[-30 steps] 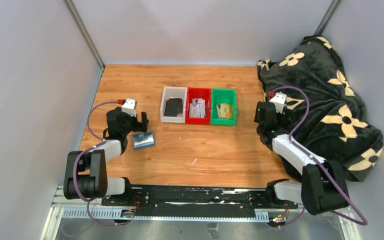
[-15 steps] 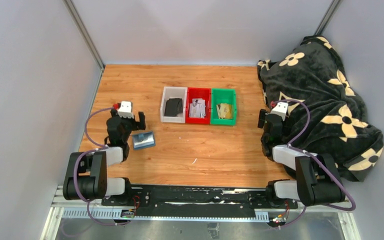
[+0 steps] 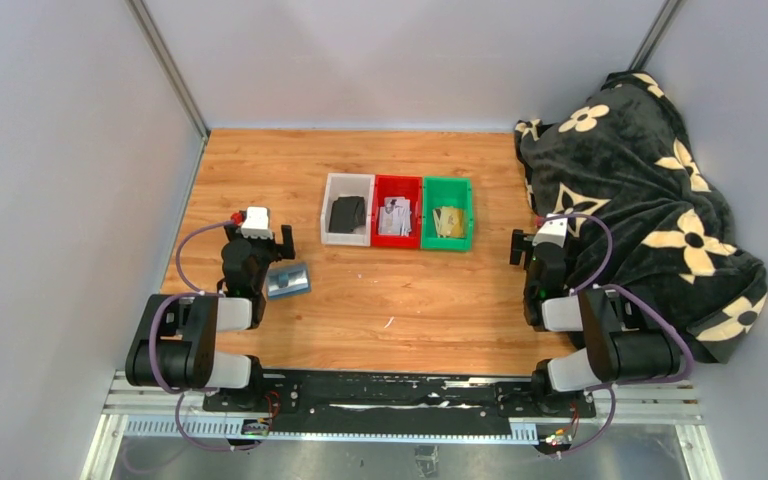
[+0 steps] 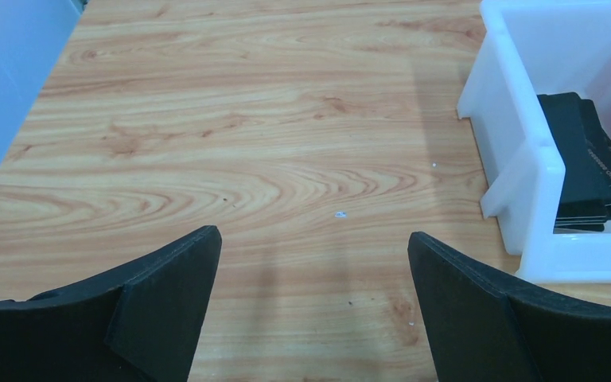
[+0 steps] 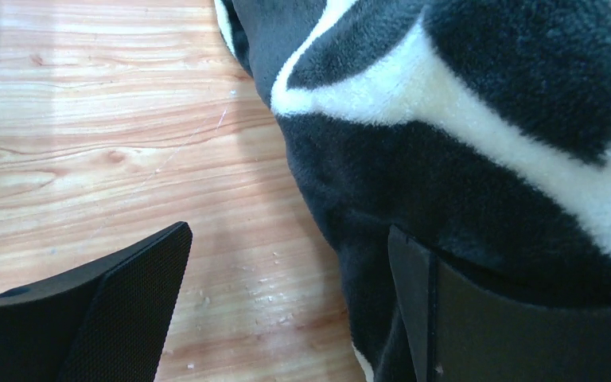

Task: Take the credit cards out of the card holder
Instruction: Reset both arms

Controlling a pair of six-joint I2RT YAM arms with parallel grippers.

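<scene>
The slate-blue card holder [image 3: 287,280] lies on the wooden table at the left, just right of my left arm. My left gripper [image 3: 260,238] is open and empty, beside and slightly behind the holder; its wrist view shows only bare wood between the fingers [image 4: 306,270]. Dark credit cards [image 3: 346,214] lie in the white bin [image 3: 332,184], also seen in the left wrist view [image 4: 589,167]. My right gripper [image 3: 535,243] is open and empty at the edge of the blanket [image 5: 477,119]. The holder is out of both wrist views.
A red bin [image 3: 397,182] with pale cards and a green bin [image 3: 447,184] with yellowish cards stand beside the white bin [image 4: 525,119]. A black floral blanket [image 3: 650,190] covers the right side. Grey walls enclose the table.
Both arms have turned a little. The left gripper stayed beside the card holder, which stays on the table. The right gripper moved down at the blanket edge.
</scene>
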